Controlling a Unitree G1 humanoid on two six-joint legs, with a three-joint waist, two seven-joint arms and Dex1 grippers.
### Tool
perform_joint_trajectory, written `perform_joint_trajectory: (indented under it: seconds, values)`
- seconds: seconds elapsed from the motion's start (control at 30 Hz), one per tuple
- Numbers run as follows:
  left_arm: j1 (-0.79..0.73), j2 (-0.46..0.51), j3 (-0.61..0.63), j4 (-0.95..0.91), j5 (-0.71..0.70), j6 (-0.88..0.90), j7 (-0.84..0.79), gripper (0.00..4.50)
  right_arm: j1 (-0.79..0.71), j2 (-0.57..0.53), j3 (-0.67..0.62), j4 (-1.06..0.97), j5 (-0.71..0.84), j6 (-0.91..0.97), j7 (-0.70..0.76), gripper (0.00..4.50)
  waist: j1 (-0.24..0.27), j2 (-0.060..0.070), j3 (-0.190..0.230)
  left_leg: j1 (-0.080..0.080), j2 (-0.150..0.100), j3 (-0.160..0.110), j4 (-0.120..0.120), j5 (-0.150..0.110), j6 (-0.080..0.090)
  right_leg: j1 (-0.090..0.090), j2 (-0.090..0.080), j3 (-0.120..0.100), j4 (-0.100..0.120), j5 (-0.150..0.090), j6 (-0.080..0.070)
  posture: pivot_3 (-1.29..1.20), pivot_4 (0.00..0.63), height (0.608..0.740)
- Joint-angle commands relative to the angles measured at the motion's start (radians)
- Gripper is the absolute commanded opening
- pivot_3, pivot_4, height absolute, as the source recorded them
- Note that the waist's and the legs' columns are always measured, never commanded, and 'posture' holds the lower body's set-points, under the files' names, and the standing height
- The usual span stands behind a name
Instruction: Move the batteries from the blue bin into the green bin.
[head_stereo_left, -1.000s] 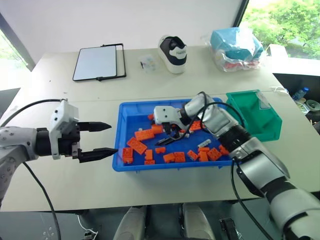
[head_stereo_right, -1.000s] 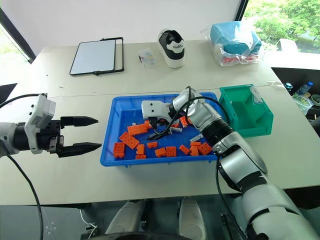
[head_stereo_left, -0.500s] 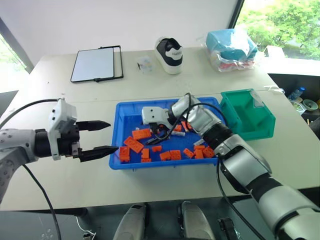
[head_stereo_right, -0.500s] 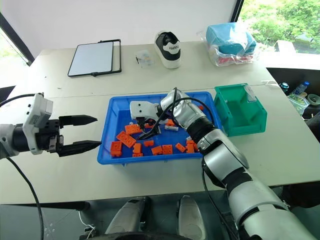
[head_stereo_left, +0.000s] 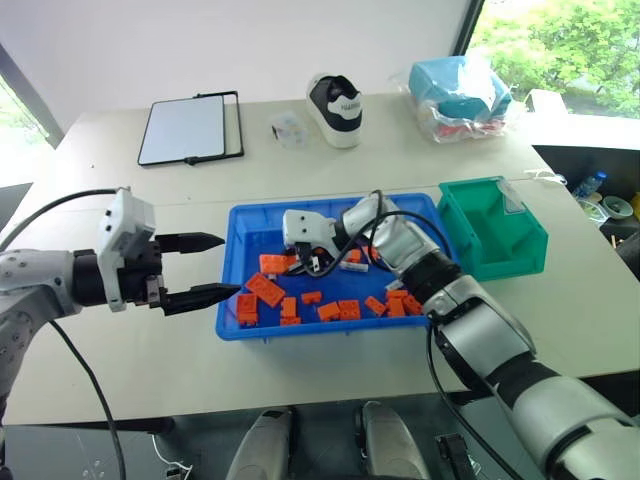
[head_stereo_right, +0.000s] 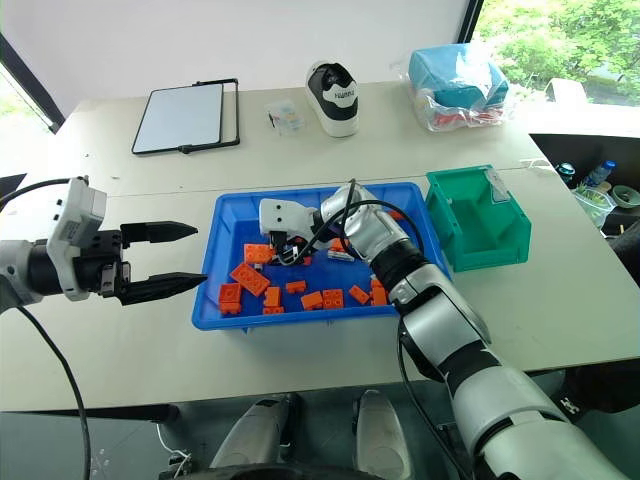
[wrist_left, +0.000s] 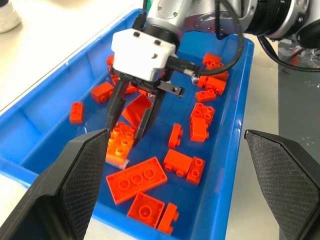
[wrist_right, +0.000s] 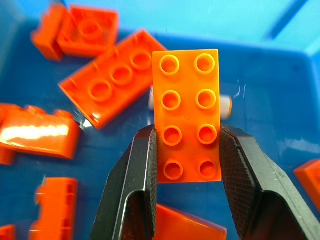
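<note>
A: Item one, desk (head_stereo_left: 300, 170)?
B: Pale, carrying both bins. Blue bin (head_stereo_left: 330, 331) at centre; green bin (head_stereo_left: 520, 262) just beside its right end, with no batteries visible in it.

A: End effectors?
B: Left end effector (head_stereo_left: 215, 268): spread, empty, outside the blue bin's left wall. Right end effector (wrist_right: 187, 137): inside the blue bin, left of its middle, pinching an orange brick (wrist_right: 186, 100) across its short sides.

A: The battery?
B: One battery (wrist_right: 226, 105) lies in the blue bin directly beyond the right fingertips. The held brick hides its middle and an end shows on each side. Its long axis runs across the brick's. Whether they touch, I cannot tell. The right arm is much the nearer.

A: Change from a second ago?
B: The right fingers, then spread wide, have narrowed onto the brick. The left is unchanged.

A: Judgement?
B: Right item gripped for now. The battery is probably not reachable until the brick is cleared.
</note>
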Motion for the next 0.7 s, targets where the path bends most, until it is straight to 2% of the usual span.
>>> perform_joint_trajectory:
  seconds: [0.03,0.13,0.27,0.37,0.47,0.5,0.63,0.7]
  values:
    - [-0.019,0.002,0.001,0.007,0.004,-0.017,-0.002,4.50,0.034,-0.072,-0.083,-0.253,0.062,0.156,0.006,1.41,0.000,0.000,0.000,0.000,0.000,0.000,0.000,0.000,0.000,0.000,0.000,0.000,0.000,0.000,0.000,0.00,0.150,0.731]
    - [-0.033,0.002,-0.011,0.017,0.006,-0.019,-0.003,4.50,0.082,-0.180,-0.142,-0.376,0.071,0.255,-0.016,1.41,0.004,0.000,0.000,0.000,0.000,0.000,0.000,0.000,0.000,0.000,0.000,0.000,0.000,0.000,0.000,0.00,0.150,0.731]
    - [-0.061,-0.005,-0.036,0.027,0.010,-0.022,-0.007,4.50,0.111,-0.292,-0.188,-0.357,0.057,0.279,-0.068,1.41,0.012,0.000,0.000,0.000,0.000,0.001,0.000,0.000,0.000,0.001,-0.001,0.000,-0.001,-0.002,-0.003,0.00,0.150,0.731]
    - [-0.082,-0.012,-0.055,0.039,0.017,-0.025,-0.009,4.50,0.116,-0.316,-0.179,-0.317,0.042,0.265,-0.095,2.66,0.005,0.000,0.000,0.000,0.001,0.003,0.000,0.000,0.000,0.000,-0.002,0.001,-0.001,-0.002,-0.003,0.00,0.150,0.731]
    - [-0.094,-0.013,-0.063,0.048,0.023,-0.025,-0.016,4.50,0.097,-0.283,-0.158,-0.316,0.033,0.249,-0.131,4.21,-0.006,-0.001,0.000,-0.001,0.002,0.004,-0.001,0.000,0.000,-0.002,-0.002,0.001,-0.001,-0.002,-0.003,0.00,0.150,0.731]
    - [-0.097,-0.013,-0.064,0.050,0.025,-0.025,-0.018,4.50,0.085,-0.256,-0.160,-0.319,0.045,0.265,-0.141,4.43,-0.008,-0.001,0.000,-0.001,0.002,0.004,-0.001,0.000,0.000,-0.002,-0.001,0.001,-0.001,-0.001,-0.002,0.00,0.150,0.731]
    - [-0.095,-0.004,-0.060,0.059,0.036,-0.027,-0.018,4.50,0.031,-0.071,-0.198,-0.346,0.094,0.438,-0.274,4.43,-0.014,-0.001,0.000,-0.001,0.005,0.007,-0.002,0.000,0.000,-0.005,0.000,0.005,0.000,0.000,-0.001,0.00,0.150,0.731]
    - [-0.081,0.003,-0.041,0.056,0.032,-0.020,-0.016,4.50,0.037,0.016,-0.247,-0.415,0.139,0.609,-0.353,4.43,-0.007,-0.001,0.000,-0.001,0.006,0.007,-0.003,0.000,0.000,-0.007,0.001,0.005,0.001,0.000,-0.002,0.00,0.150,0.731]
